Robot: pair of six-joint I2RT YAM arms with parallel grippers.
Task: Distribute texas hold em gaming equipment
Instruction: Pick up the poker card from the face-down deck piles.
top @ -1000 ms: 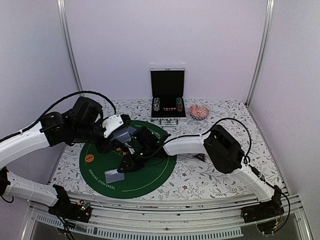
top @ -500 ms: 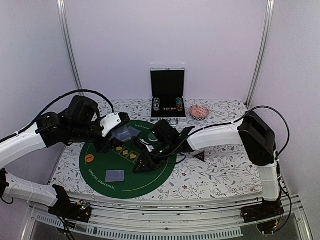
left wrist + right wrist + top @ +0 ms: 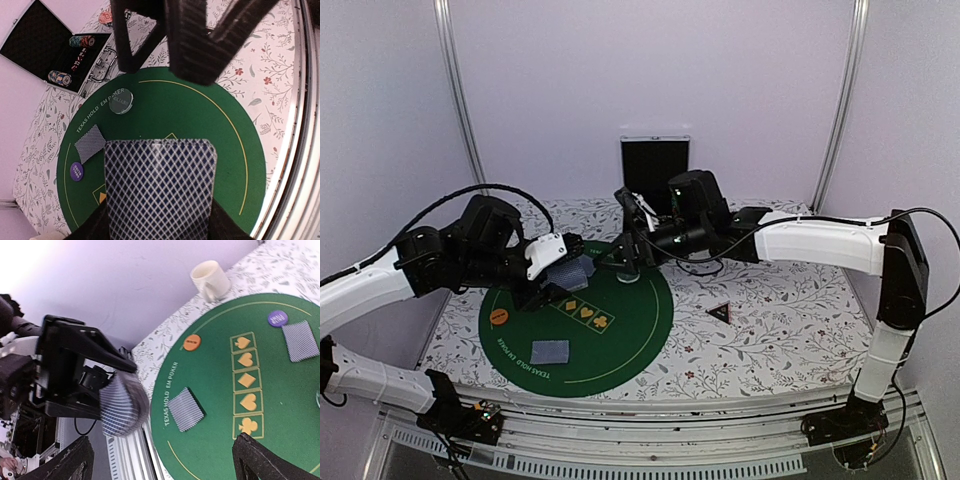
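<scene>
deck of cards (image 3: 160, 185) clamped in the left gripper (image 3: 558, 280), right gripper (image 3: 160, 465) spread wide and empty just to its right.
from the left: orange disc (image 3: 499, 317) at the left edge of the green mat (image 3: 640, 330), one dealt card (image 3: 550, 351) near-left on the felt, then the held deck above the mat's left half, long axis seemingly running right and far, free short end toward the open fingers at the mat's far rim. likely a draw next: right gripper nearest that end, so a reach left and nearer, closing across the card's width. black triangular marker (image 3: 720, 311) off the mat to the right, chip case (image 3: 655, 165) at the far edge, a pale disc on the felt by the open fingers. only in the wrist views: a second card (image 3: 90, 142) beside a purple disc (image 3: 76, 170), a white mug (image 3: 210, 274), all hidden by the arms from above.
</scene>
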